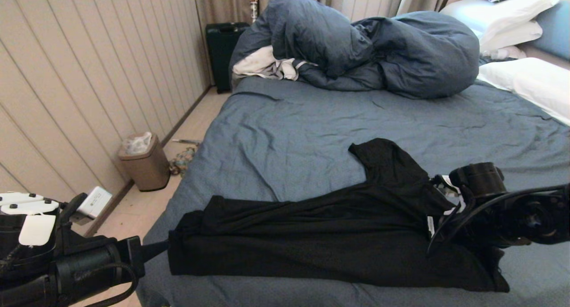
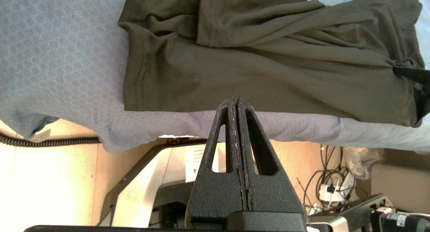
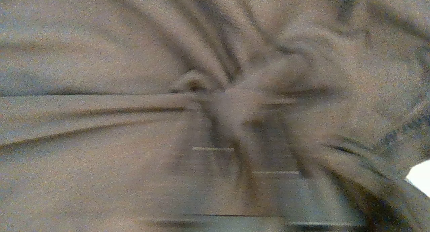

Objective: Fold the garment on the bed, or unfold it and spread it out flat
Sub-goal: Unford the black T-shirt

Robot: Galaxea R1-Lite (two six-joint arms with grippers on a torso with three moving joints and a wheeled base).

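The garment is a black T-shirt lying in a long crumpled band across the near part of the bed; one sleeve points toward the middle of the bed. My left gripper is shut and empty, its tips at the garment's near left hem, by the bed's front corner. My right gripper is pressed down into the right end of the garment. In the right wrist view the fabric puckers in folds that run together at the blurred right gripper, shut on a pinch of cloth.
A bulky slate-blue duvet is heaped at the far side, with a white-grey cloth under its left end. White pillows lie at the far right. On the floor to the left stand a bin and a black case by the panelled wall.
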